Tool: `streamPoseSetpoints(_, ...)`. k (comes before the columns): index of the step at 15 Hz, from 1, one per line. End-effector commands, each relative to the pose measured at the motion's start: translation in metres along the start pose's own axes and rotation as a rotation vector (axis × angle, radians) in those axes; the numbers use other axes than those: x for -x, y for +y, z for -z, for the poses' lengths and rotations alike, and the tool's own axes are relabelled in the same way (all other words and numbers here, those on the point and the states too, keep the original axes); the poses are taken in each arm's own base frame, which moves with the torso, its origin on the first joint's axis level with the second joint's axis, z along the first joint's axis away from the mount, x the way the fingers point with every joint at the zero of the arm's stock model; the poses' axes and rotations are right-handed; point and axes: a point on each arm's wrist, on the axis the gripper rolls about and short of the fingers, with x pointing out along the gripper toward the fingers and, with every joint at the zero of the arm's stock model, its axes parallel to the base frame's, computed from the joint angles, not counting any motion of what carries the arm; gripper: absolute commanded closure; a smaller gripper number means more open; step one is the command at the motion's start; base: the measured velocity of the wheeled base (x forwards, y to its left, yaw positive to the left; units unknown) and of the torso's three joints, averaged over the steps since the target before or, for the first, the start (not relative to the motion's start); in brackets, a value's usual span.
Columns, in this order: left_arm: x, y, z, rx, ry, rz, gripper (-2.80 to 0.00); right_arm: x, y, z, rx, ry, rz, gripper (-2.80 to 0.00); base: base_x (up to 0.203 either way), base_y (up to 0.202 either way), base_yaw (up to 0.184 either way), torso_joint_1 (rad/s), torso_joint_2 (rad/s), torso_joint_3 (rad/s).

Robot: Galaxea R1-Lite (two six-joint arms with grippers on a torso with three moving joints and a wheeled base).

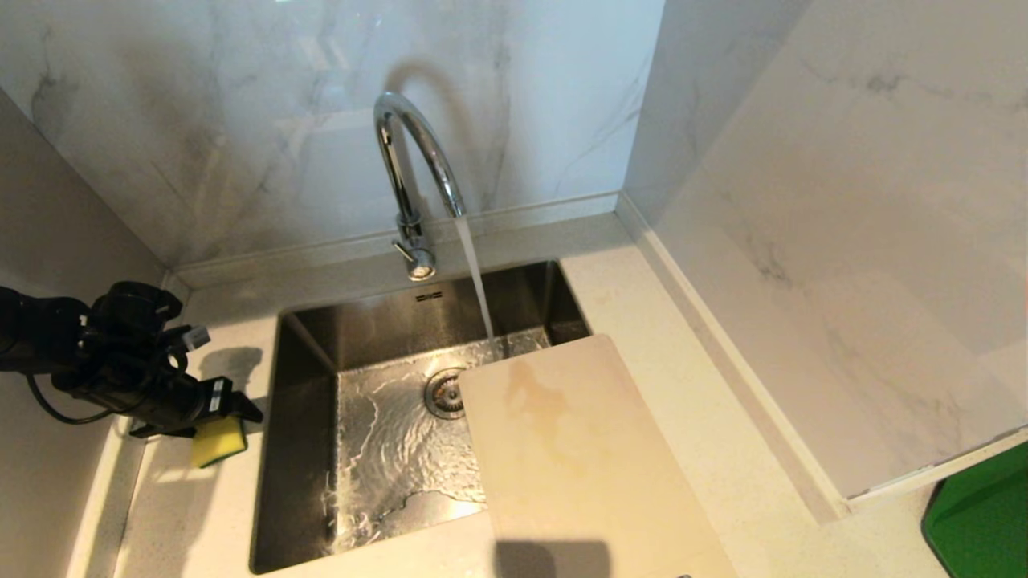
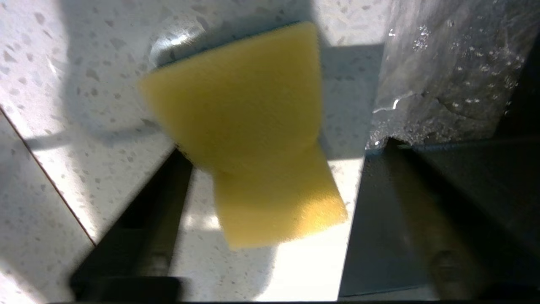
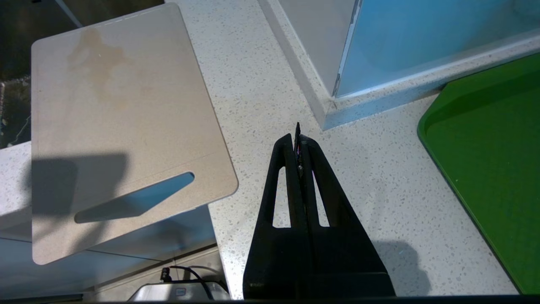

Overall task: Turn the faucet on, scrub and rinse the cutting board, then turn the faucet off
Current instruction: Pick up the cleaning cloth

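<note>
Straddling the yellow sponge (image 2: 249, 139), left pincer (image 2: 261, 236) spread wide, not gripping

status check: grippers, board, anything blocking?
Left gripper open over the sponge, counter left of the sink. Right gripper shut, parked over the counter. Faucet running; cutting board stained, overhanging the sink. Nothing blocking.

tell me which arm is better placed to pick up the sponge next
Left. Its tool is right at the yellow sponge on the counter left of the sink, open around it. The right tool is shut, beside the cutting board.
</note>
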Motion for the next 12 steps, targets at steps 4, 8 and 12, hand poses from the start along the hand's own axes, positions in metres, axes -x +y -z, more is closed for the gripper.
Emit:
streamPoseSetpoints(4, -0.003, 0.000, 0.000, 0.002, 0.008, 0.001, 0.00, 0.000, 0.000, 0.000, 0.000, 0.000, 0.001, 0.00, 0.000, 0.000, 0.000, 0.000, 0.00, 0.000)
streamPoseSetpoints(8, 0.008, -0.002, -0.002, -0.003, -0.014, 0.005, 0.00, 0.000, 0.000, 0.000, 0.000, 0.000, 0.000, 0.00, 0.000, 0.000, 0.000, 0.000, 0.00, 0.000)
streamPoseSetpoints(12, 0.046, -0.008, 0.000, -0.018, -0.068, 0.019, 0.00, 0.000, 0.000, 0.000, 0.000, 0.000, 0.001, 0.00, 0.000, 0.000, 0.000, 0.000, 0.00, 0.000)
